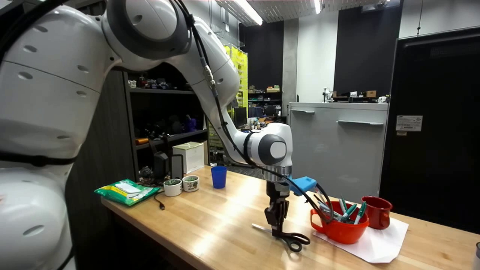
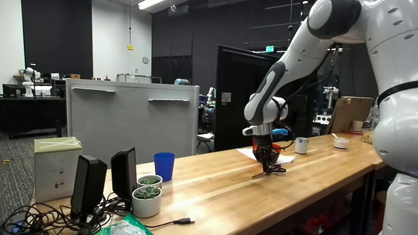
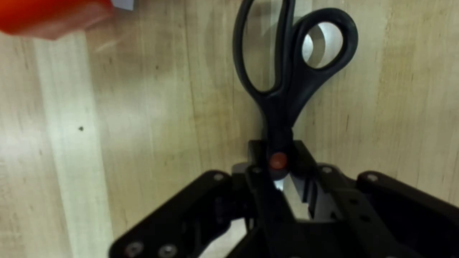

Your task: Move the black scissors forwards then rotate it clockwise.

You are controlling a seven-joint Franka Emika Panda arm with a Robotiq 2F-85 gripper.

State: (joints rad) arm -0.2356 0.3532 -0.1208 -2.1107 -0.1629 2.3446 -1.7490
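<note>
The black scissors (image 1: 288, 236) lie at table height, with handle loops towards the red bowl side and a blade pointing away; they also show in an exterior view (image 2: 277, 168). In the wrist view the scissors (image 3: 278, 107) have their looped handles at the top and a red pivot between my fingertips. My gripper (image 3: 277, 154) is shut around the pivot area, a finger against each side. The gripper also shows pointing down in both exterior views (image 1: 276, 230) (image 2: 265, 170). Most of the blades are hidden by the gripper in the wrist view.
A red bowl (image 1: 343, 231) with markers and teal-handled tools stands near the scissors' handles, on white paper (image 1: 386, 240) with a dark red mug (image 1: 377, 213). A blue cup (image 1: 219, 177), potted plants (image 1: 173, 188) and a green bag (image 1: 127, 192) stand farther off. A white can (image 2: 301, 145) stands beyond.
</note>
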